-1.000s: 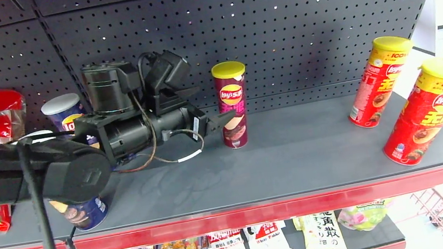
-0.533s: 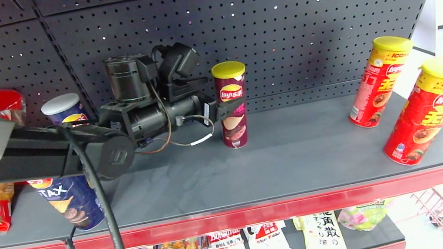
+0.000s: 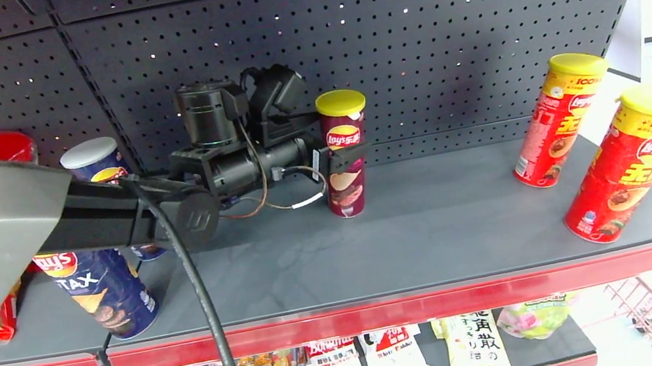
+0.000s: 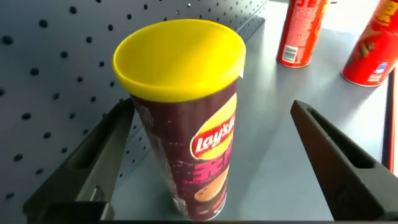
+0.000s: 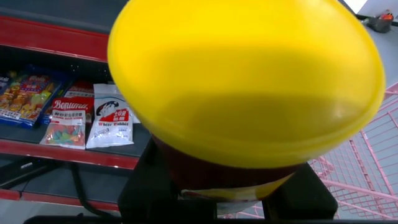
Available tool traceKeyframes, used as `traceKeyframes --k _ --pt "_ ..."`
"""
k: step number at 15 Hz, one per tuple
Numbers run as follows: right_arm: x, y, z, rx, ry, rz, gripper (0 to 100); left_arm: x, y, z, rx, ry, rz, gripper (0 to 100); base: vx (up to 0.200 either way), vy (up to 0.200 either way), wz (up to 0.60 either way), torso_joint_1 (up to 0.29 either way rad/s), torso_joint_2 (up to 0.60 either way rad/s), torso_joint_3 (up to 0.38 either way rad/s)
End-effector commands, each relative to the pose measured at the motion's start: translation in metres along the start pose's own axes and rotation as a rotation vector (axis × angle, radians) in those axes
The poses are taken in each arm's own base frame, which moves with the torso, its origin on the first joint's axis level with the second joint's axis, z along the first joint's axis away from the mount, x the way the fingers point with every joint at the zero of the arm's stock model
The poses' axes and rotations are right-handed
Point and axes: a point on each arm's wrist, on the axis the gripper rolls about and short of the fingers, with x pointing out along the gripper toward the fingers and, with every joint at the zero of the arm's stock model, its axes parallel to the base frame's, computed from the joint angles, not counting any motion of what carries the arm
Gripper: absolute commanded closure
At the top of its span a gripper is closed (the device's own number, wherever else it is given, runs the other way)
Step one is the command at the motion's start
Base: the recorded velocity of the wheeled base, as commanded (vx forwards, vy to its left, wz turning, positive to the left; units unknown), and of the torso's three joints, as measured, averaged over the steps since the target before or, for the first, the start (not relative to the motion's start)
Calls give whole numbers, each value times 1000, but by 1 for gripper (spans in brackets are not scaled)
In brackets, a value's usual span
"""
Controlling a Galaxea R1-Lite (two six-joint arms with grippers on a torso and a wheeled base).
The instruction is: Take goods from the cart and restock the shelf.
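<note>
Canister, maroon point(image 3: 346, 154), yellow lid, upright near the back of the shelf point(image 3: 436, 225), just in front of the pegboard.

- Location: middle of the shelf run, with a blue canister point(image 3: 99, 288) off to the robot's left and two red canisters point(image 3: 556, 119) well apart to its right.
- Left gripper point(image 3: 354, 152): level with the upper body of the canister, fingers point(image 4: 336, 162) apart, one on each side. The finger on the pegboard side lies close to the wall of the tube, though contact cannot be confirmed. The other stands clear of it.
- Handling (judged): light cardboard tube, stiff enough round its girth but liable to dent under hard pressure. The printed skin is glossy and fairly slippery. Tall with a narrow foot, so a sideways nudge would tip it easily.
- Hold (judged): across the cylinder wall at or just above mid-height, below the lid rim, with fingers square to the axis. The snap-on lid is not a safe place to grip.
- Right gripper point(image 5: 224, 186): clamped on a second canister point(image 5: 245, 74) of like pattern, yellow lid uppermost, carried low beside the cart point(image 5: 367, 180).
</note>
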Motion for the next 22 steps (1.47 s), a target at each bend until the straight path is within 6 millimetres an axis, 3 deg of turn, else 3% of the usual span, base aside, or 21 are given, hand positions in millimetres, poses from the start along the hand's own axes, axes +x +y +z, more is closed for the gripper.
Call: traceKeyframes --k 1,5,9,21,22 --pt "0 0 1 -2 0 0 100 8 4 -3 4 -10 -10 0 0 0 0 0 0 0" --pt "0 0 2 -2 -2 -5 100 18 9 -9 5 -16 -6 0 0 0 0 0 0 0" --pt "0 0 1 -1 0 -9 100 15 25 -16 2 -11 10 0 0 0 0 0 0 0" --pt "0 0 2 -1 4 -13 100 41 37 -20 21 -63 -49 0 0 0 0 0 0 0" --pt "0 -1 2 -1 2 -14 100 44 38 -21 23 -67 -49 100 0 0 0 0 0 0"
